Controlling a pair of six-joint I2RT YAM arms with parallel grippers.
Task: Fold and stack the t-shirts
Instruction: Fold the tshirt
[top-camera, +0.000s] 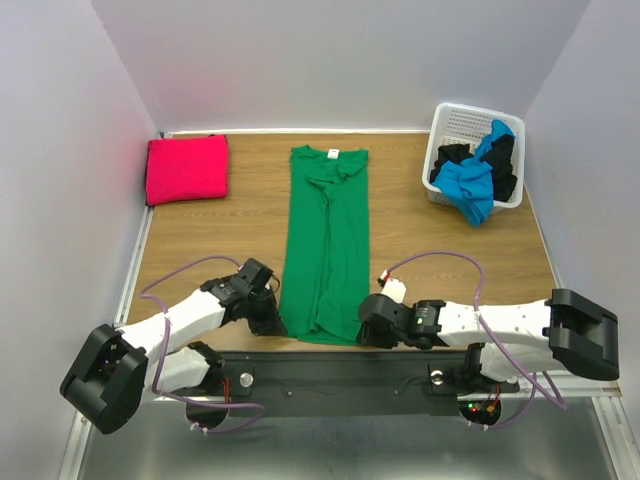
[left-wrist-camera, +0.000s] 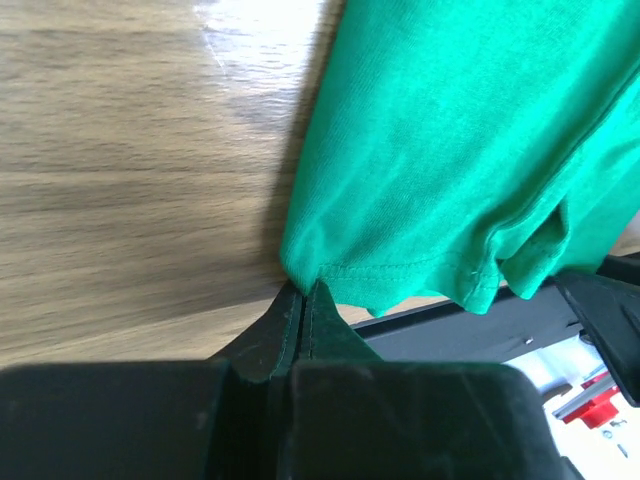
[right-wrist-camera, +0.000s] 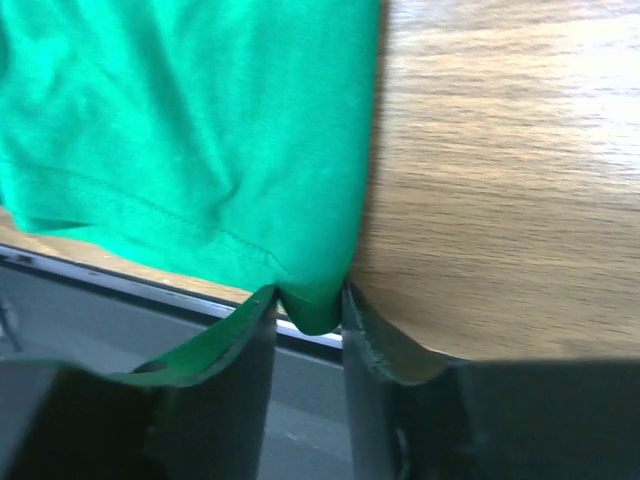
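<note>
This is a robotics lab test cell, not a home. A wood-grain bench (top-camera: 440, 230) is boxed in on three sides by plain pale walls (top-camera: 330, 60), with a metal frame rail (top-camera: 133, 270) along its edge. A left arm (top-camera: 190, 318) and a right arm (top-camera: 500, 325), both white and black, are bolted to a black base plate (top-camera: 340, 372) at the near edge, trailing purple cables (top-camera: 440, 256). The only household props are a white lattice basket (top-camera: 455, 120) of clothes, a green t-shirt (top-camera: 325, 240) and a folded magenta t-shirt (top-camera: 186, 168).
</note>
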